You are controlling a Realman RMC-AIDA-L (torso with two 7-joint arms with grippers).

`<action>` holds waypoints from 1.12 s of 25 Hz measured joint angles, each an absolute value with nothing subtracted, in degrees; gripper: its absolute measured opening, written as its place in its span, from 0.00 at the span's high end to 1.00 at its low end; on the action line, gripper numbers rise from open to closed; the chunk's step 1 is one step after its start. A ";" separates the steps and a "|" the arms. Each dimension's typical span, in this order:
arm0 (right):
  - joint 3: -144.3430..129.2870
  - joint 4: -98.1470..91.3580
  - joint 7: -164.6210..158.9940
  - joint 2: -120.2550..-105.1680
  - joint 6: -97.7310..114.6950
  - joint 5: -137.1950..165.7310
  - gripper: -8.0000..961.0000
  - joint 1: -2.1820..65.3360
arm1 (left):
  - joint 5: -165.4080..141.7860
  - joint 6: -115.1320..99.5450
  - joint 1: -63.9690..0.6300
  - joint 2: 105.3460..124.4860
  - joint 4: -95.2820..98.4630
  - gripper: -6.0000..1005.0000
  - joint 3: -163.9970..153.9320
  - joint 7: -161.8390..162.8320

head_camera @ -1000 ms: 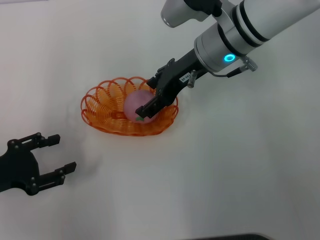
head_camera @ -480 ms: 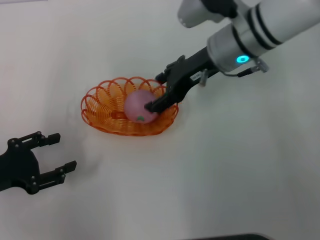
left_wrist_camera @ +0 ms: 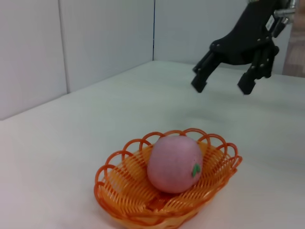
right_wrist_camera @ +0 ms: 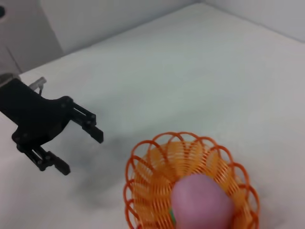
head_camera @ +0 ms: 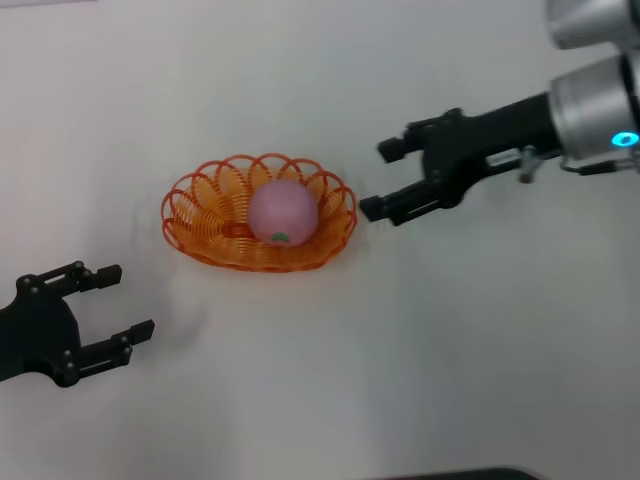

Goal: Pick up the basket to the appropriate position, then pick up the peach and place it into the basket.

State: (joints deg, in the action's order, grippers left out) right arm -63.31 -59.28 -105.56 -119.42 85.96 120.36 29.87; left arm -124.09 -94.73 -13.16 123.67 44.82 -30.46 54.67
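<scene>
I'm looking at what seems a lab test cell: a bare, matte white surface (head_camera: 300, 400) enclosed by plain pale panel walls (left_wrist_camera: 95, 43) with dark seams.

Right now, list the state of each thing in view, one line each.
basket: upright on the table, holding the peach.
peach: resting inside the basket, free of any grip.
right tool: open, empty, beside the basket, apart from it.
left tool: open, empty, off to the basket's side.
</scene>
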 joint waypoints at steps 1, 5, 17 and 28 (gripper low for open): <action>-62.33 -59.29 -104.96 -119.39 86.44 120.38 0.02 29.34 | -124.09 -94.74 -13.23 123.66 44.82 0.27 -30.43 54.67; -59.35 -58.95 -101.61 -119.62 87.33 120.15 0.02 27.95 | -124.09 -94.75 -13.55 123.66 44.82 0.27 -30.40 54.67; -58.77 -49.84 -81.55 -119.95 88.46 109.38 0.02 23.24 | -124.09 -94.42 -13.71 123.78 44.60 0.27 -30.34 54.67; -57.53 -41.94 -68.65 -119.61 89.68 102.77 0.02 17.74 | -123.96 -94.41 -13.71 123.84 44.47 0.27 -30.23 54.67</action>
